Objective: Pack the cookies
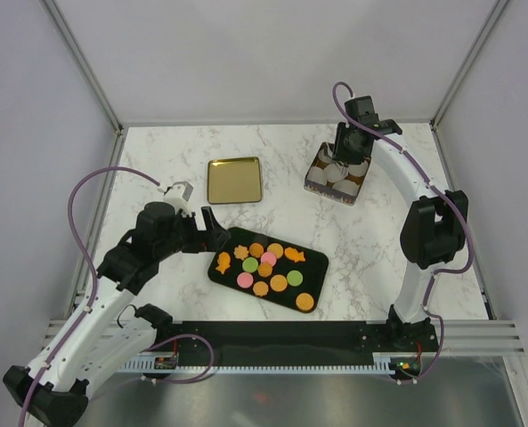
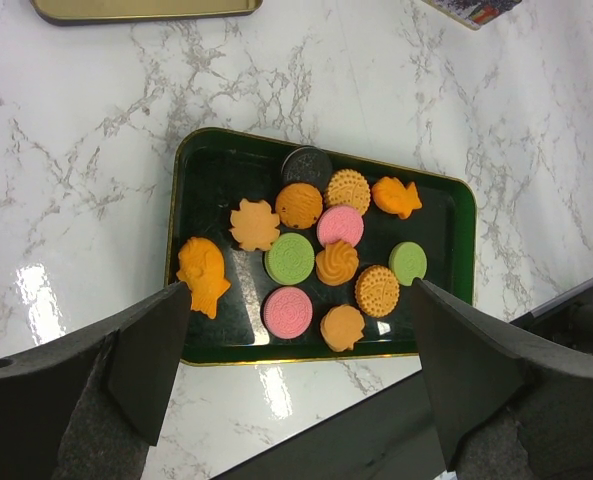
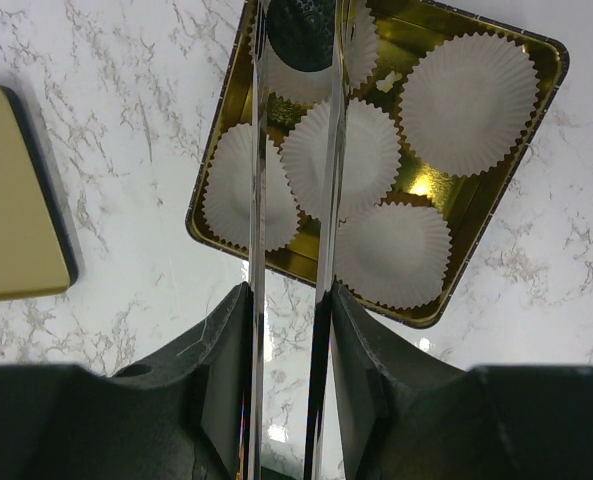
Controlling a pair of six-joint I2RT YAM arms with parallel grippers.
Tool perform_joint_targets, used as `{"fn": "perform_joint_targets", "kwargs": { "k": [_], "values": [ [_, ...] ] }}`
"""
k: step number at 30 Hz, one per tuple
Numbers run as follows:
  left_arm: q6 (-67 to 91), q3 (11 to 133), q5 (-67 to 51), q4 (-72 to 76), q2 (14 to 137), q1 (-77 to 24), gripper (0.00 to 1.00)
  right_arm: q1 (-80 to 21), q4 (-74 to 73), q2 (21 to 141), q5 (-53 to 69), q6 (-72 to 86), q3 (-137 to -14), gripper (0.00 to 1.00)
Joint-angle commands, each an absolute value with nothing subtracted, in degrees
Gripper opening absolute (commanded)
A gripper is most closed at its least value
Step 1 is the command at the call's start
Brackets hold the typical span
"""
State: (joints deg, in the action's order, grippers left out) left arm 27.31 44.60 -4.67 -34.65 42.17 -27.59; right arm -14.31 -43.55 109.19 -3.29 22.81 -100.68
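Note:
The cookies (image 1: 265, 269) lie on a black tray (image 1: 317, 271): round orange, pink and green ones, one dark, and orange fish and leaf shapes. The left wrist view shows them (image 2: 336, 262) on the tray (image 2: 201, 190). My left gripper (image 1: 212, 233) is open and empty over the tray's left end, its jaws (image 2: 298, 300) spread wide. My right gripper (image 1: 348, 151) is shut on metal tongs (image 3: 257, 200) over a gold tin (image 1: 318, 182). A dark cookie (image 3: 301, 30) sits between the tong tips, over a white paper cup; whether it is gripped I cannot tell.
The tin (image 3: 216, 225) holds several white paper cups (image 3: 471, 100). A flat gold lid (image 1: 234, 181) lies on the marble table left of the tin, and shows in the right wrist view (image 3: 11, 200). Frame posts and white walls surround the table.

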Motion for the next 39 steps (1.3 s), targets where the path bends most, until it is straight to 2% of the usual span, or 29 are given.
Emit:
{"fn": "perform_joint_targets", "kwargs": {
  "k": [1,34,39],
  "values": [
    [25.9,44.4,-4.6,-35.0,41.3,-27.5,0.98,-13.7,-40.7,109.1,-3.6,23.6,-103.5,0.4],
    [26.1,44.5,-4.4,-35.2,41.4,-27.5,0.98,-13.3,-39.6,109.5,-1.8,23.7,-99.4,0.47],
    [26.0,44.5,-4.4,-35.2,41.3,-27.5,0.98,-13.3,-39.6,109.5,-1.4,23.6,-99.5,0.52]
  ]
}}
